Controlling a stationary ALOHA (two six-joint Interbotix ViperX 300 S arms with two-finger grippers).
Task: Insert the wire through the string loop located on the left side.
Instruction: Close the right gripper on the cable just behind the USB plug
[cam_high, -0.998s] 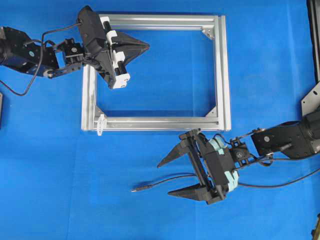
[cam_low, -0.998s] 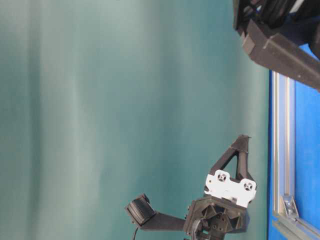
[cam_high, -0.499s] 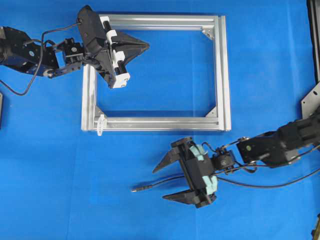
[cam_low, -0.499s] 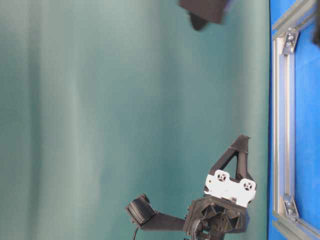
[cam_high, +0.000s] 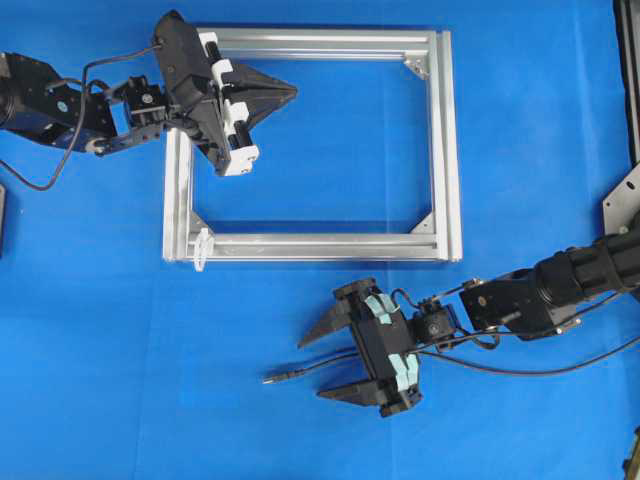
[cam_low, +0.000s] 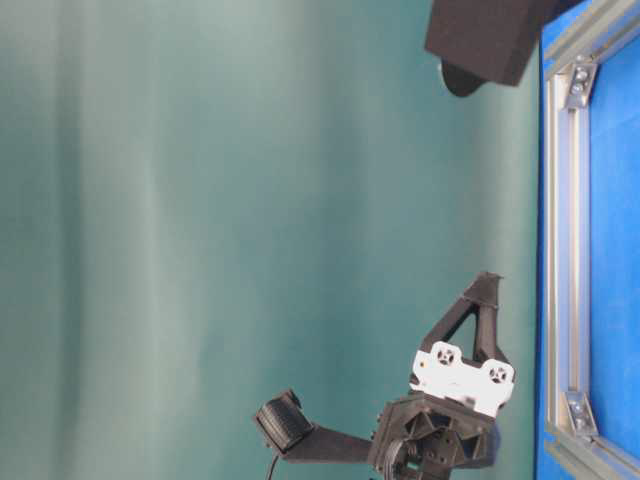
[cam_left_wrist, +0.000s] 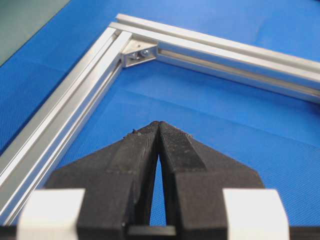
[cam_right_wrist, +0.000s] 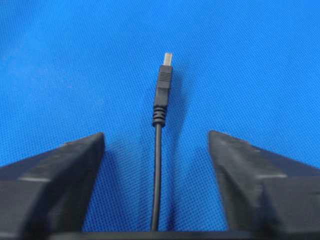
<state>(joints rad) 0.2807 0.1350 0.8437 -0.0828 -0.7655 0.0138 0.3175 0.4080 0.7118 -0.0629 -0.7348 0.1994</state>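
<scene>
since a second ago our right end effector has slid left along the wire, its jaws spread either side and narrowing. our left end effector, pressed together, hangs over the frame. we should pinch just behind the plug. only overhead shows the string loop at the frame's lower-left corner.

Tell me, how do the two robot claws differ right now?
The left gripper is shut, its black fingers pressed together; the right gripper stands open. The left one hangs over the silver frame with nothing between its fingers; the right one straddles the wire lying on the blue table, not clamping it. Both have black, pointed, triangular fingers.
</scene>
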